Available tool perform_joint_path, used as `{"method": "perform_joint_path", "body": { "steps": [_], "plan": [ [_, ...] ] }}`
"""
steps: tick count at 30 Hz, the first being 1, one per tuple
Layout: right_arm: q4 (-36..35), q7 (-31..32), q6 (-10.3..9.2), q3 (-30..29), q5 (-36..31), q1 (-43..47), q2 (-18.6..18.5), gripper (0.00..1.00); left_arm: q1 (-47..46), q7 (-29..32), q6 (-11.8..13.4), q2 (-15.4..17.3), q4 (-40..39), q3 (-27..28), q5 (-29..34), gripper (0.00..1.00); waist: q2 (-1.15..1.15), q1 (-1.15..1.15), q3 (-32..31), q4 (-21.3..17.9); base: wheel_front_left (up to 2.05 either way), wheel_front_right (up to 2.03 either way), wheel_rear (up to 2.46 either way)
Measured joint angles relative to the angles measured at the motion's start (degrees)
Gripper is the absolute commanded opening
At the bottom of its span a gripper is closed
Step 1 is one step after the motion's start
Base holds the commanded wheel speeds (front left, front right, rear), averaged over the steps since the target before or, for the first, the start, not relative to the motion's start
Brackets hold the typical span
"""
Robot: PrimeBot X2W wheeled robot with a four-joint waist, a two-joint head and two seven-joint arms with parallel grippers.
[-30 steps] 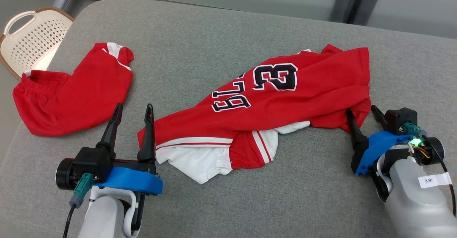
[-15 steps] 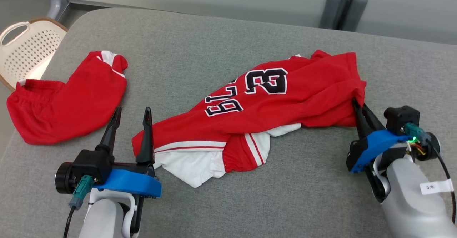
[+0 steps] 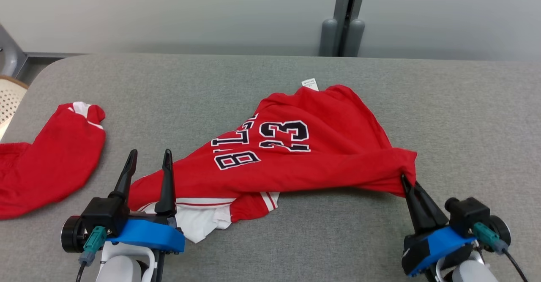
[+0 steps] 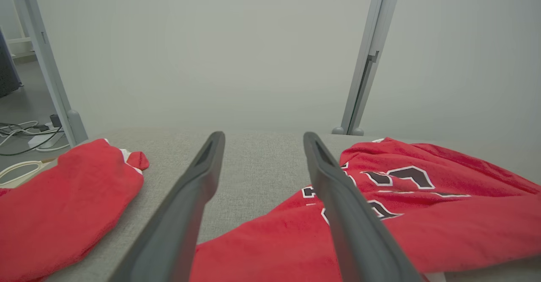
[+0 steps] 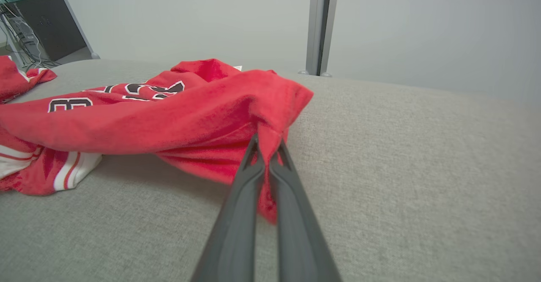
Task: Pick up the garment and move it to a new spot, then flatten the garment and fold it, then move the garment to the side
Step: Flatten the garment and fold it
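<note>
The right gripper [image 3: 405, 181], lower right, is clenched on the red jersey's [image 3: 304, 163] corner, which is raised off the grey table [image 3: 465, 121]. The left gripper [image 3: 151, 153], lower left, stands released over the jersey's hem. A second red garment [image 3: 46, 168] lies at the left edge. There is bare surface at the right and top.

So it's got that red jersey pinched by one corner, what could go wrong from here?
The right gripper is shut on just a small bunch at the edge of the jersey, so the cloth might slip out when lifted. The left gripper is open and holds nothing, so the jersey may hang crumpled from one point.
</note>
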Motion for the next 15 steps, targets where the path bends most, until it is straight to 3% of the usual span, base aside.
{"method": "perform_joint_path", "body": {
  "steps": [7,15],
  "plan": [
    [-6.4,0.0,0.00,1.9,0.2,10.3,0.0,0.00,1.0,0.0,0.0,0.0,-0.2,0.8,0.1,1.00,0.00,0.00,-1.2,-2.9,0.00,0.00,0.00],
    [-8.7,0.0,0.00,3.2,0.9,19.4,-0.4,0.00,1.2,0.0,0.0,0.0,-0.2,0.9,0.1,1.00,0.00,0.00,-1.4,-3.6,0.00,0.00,0.00]
  ]
}}
